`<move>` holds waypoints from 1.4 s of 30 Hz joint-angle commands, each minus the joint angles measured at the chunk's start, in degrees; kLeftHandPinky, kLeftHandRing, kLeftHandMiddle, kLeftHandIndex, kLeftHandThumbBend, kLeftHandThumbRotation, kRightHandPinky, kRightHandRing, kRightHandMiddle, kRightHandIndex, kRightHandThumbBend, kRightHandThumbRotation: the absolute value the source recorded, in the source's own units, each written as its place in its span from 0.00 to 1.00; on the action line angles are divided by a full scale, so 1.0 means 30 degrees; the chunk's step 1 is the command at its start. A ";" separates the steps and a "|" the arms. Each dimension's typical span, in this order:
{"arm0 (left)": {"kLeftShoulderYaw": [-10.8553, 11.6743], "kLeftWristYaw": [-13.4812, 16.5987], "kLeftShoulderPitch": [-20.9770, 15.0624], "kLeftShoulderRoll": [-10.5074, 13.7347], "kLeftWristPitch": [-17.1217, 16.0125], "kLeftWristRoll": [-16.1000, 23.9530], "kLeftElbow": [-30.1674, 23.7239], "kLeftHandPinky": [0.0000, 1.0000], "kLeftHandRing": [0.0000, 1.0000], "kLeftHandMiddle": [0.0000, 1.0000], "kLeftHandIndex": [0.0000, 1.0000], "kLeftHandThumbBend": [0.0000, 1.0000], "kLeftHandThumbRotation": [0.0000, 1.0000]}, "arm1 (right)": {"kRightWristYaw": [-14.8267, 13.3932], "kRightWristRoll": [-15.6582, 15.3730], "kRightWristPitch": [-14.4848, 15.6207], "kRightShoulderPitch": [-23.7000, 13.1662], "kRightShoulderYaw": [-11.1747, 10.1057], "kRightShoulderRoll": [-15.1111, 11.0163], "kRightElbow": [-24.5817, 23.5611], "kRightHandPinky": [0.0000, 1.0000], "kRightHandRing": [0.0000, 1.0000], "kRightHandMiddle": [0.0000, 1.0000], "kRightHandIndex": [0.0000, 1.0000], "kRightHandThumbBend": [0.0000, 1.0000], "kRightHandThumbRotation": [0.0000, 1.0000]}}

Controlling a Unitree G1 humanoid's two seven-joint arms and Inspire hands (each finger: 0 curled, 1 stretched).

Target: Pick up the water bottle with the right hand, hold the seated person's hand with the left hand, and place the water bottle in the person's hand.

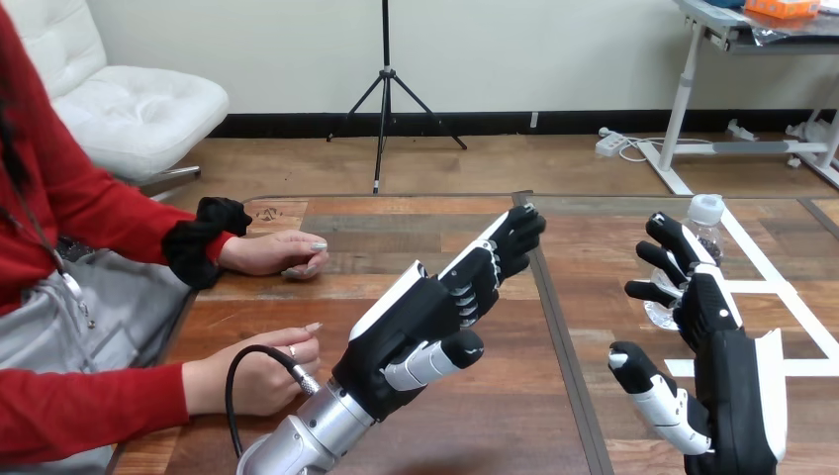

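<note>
The water bottle [708, 236] is standing upright on the desk [396, 230] at about two o'clock from the robot, among white tape lines [767, 287] that seem to be marking its starting spot. The right hand [714, 332] is hanging just on the near side of it, released. Its fingers are spreading wide and pointing toward ten o'clock, with the thumb reaching out toward nine o'clock. That is leaving a gap wide enough to take the bottle's body, which looks like the reason for the pose. Whether any fingertip is touching the plastic is not something I can tell, but nothing is wrapping it, so the pick-up is not yet done.

The left hand [427, 319] is hovering over the middle of the desk, also released. Its fingers are lying straight and angling toward one o'clock, and it is gripping nothing.

The person is sitting at nine o'clock. The person's far hand [279, 252] is resting loosely curled on the desk at about ten o'clock, well apart from the left hand. The person's near hand [259, 371] is lying at about eight o'clock, just beside the left forearm. Neither is turning palm up to receive anything. By my judgement the left hand is waiting near the person while the right hand is lining up its grasp.
</note>
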 commanded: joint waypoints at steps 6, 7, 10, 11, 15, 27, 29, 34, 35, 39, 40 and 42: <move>0.0012 0.0480 -0.0643 -0.0374 -0.0368 -0.0023 -0.0140 1.00 1.00 1.00 1.00 1.00 0.82 | 0.0176 -0.0042 -0.0008 -0.1271 0.0014 -0.0099 -0.0767 0.69 0.84 0.89 0.88 1.00 0.81; 0.0003 0.0538 -0.0635 -0.0355 -0.0365 0.0002 -0.0148 1.00 1.00 1.00 1.00 1.00 0.82 | 0.0216 0.0004 -0.0001 -0.1283 0.0032 -0.0104 -0.0777 0.69 0.84 0.89 0.88 1.00 0.81; -0.0021 0.0671 -0.0606 -0.0298 -0.0348 0.0055 -0.0170 1.00 1.00 1.00 1.00 1.00 0.82 | 0.0308 0.0071 0.0060 -0.1287 0.0063 -0.0086 -0.0863 0.69 0.85 0.89 0.88 1.00 0.80; -0.0033 0.0705 -0.0599 -0.0290 -0.0347 0.0070 -0.0177 1.00 1.00 1.00 1.00 1.00 0.83 | 0.0336 0.0088 0.0077 -0.1280 0.0061 -0.0082 -0.0895 0.69 0.85 0.89 0.88 1.00 0.80; -0.0052 0.0833 -0.0568 -0.0224 -0.0326 0.0097 -0.0211 1.00 1.00 1.00 1.00 1.00 0.84 | 0.0383 0.0060 0.0253 -0.1269 0.0053 -0.0008 -0.1088 0.70 0.85 0.89 0.88 1.00 0.79; 0.0006 0.0959 -0.0475 -0.0143 -0.0140 -0.0044 -0.0282 1.00 1.00 1.00 1.00 1.00 0.85 | 0.0318 -0.0126 0.0424 -0.1241 -0.0018 -0.0043 -0.1309 0.70 0.85 0.89 0.88 1.00 0.79; 0.0006 0.0979 -0.0451 -0.0126 -0.0097 -0.0044 -0.0292 1.00 1.00 1.00 1.00 1.00 0.86 | 0.0284 -0.0163 0.0463 -0.1205 -0.0046 -0.0037 -0.1378 0.70 0.85 0.89 0.88 1.00 0.79; 0.0111 0.0816 -0.0433 -0.0144 0.0169 -0.0266 -0.0315 1.00 1.00 1.00 1.00 1.00 0.86 | -0.0014 -0.0424 0.0601 -0.1170 -0.0333 -0.0055 -0.1464 0.70 0.85 0.88 0.88 1.00 0.78; 0.0117 0.0808 -0.0430 -0.0143 0.0188 -0.0280 -0.0315 1.00 1.00 1.00 1.00 1.00 0.86 | -0.0049 -0.0436 0.0619 -0.1168 -0.0368 -0.0055 -0.1462 0.70 0.85 0.88 0.88 1.00 0.78; 0.0155 0.0660 -0.0395 -0.0123 0.0284 -0.0381 -0.0337 1.00 1.00 1.00 1.00 1.00 0.86 | -0.0152 -0.0161 0.0707 -0.1116 -0.0555 -0.0012 -0.1439 0.70 0.85 0.88 0.88 1.00 0.77; 0.0163 0.0648 -0.0392 -0.0124 0.0291 -0.0386 -0.0339 1.00 1.00 1.00 1.00 1.00 0.86 | -0.0177 -0.0116 0.0702 -0.1110 -0.0597 -0.0009 -0.1426 0.70 0.85 0.88 0.88 1.00 0.77; 0.0190 0.0600 -0.0384 -0.0131 0.0305 -0.0415 -0.0339 1.00 1.00 1.00 1.00 1.00 0.86 | -0.0247 -0.0047 0.0650 -0.1116 -0.0705 -0.0020 -0.1362 0.71 0.85 0.88 0.88 1.00 0.76</move>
